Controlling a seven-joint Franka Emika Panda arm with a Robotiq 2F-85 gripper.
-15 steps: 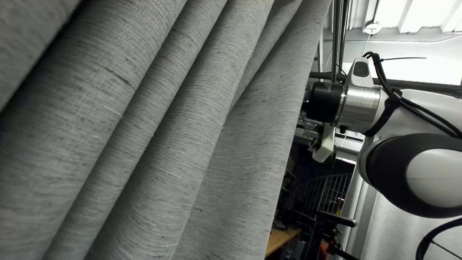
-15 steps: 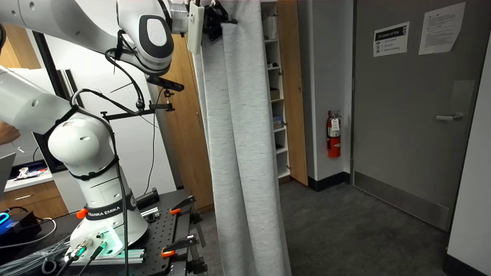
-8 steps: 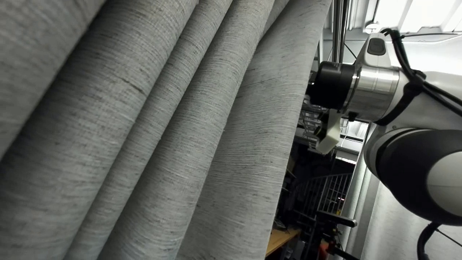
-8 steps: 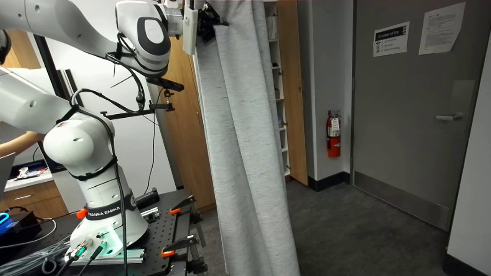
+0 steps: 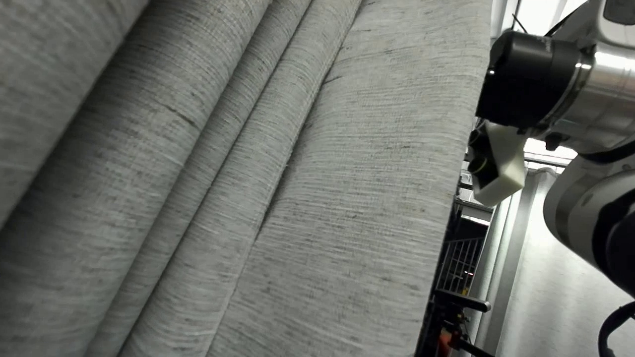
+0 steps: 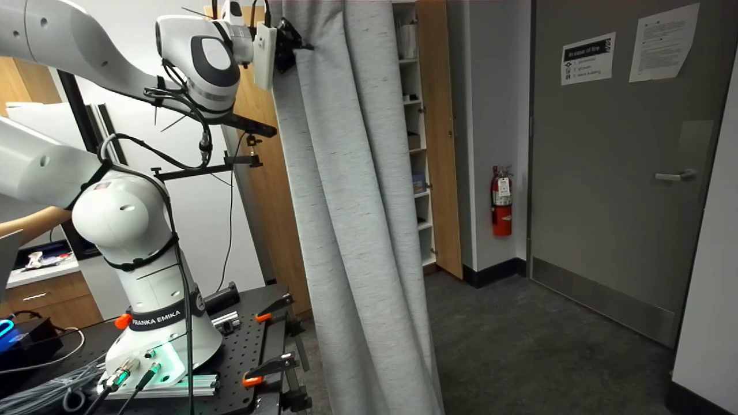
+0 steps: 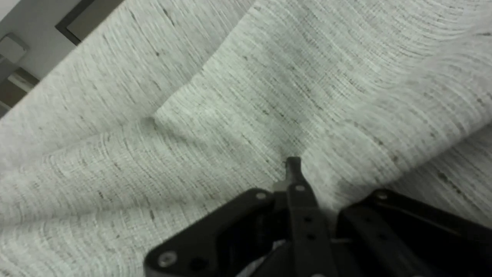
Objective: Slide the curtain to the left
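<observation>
The curtain (image 6: 351,219) is a large light-grey woven drape with long folds, hanging from above to the right of the arm in an exterior view. It fills most of the picture in an exterior view (image 5: 367,188) and in the wrist view (image 7: 115,173). My gripper (image 6: 300,46) is high at the curtain's left part, and the fabric there is bunched and slants toward it. In the wrist view, the gripper (image 7: 301,169) has fabric pinched between its fingers. One finger (image 7: 294,173) shows in front of the cloth; the other finger's tip is hidden by a fold.
A black camera (image 6: 248,125) on a bracket stands under the forearm. The robot's black base table (image 6: 242,334) has clamps (image 6: 274,369) at its edge. A shelf cabinet's open wooden door (image 6: 439,144), a fire extinguisher (image 6: 501,202) and a grey door (image 6: 611,173) are behind. A person's arm (image 6: 40,222) shows.
In an exterior view my gripper has moved left, pulling the curtain's upper part left. In an exterior view the arm and the curtain's edge have moved right and look larger.
</observation>
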